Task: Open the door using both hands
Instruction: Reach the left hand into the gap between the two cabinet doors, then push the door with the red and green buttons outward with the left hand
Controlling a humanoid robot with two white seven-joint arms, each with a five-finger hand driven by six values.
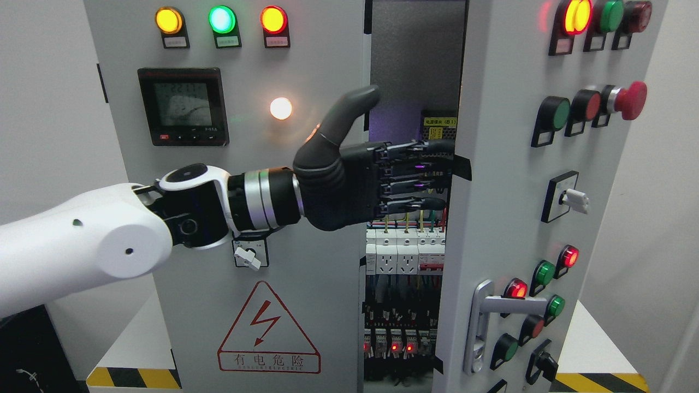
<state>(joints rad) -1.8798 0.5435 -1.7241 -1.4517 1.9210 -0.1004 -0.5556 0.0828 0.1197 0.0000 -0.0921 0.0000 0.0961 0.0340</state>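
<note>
At far left my left arm comes in low and runs level across the closed left door [218, 218], ending in the left hand [349, 174] at mid-height. Its thumb sticks up and free; the four fingers [420, 164] point right and reach behind the free vertical edge of the right door [508, 218], tips hidden behind the panel. So I read them as held out straight behind that edge, not grasping the door itself or its handle.

What the next move turns on, as I judge it: the door edge runs vertically, straight across my fingers, and the panel lies to the right of the palm. It already stands ajar, swung toward me, its hinge side somewhere off to the right. Pulling toward me and rightward should widen the gap. The risk is the fingers slipping off the thin edge.

Between the two doors the cabinet interior [404, 273] shows: a labelled module up high, a row of white breakers [404, 254] with coloured wires at mid-height, and below them terminals with small red lights.

Further right, the right door carries lamps, buttons, a red mushroom stop [631, 100] and a silver lever handle [483, 322] low down, untouched and well below my hand.

My right hand is not in view, so the two-handed part is not yet visible.
</note>
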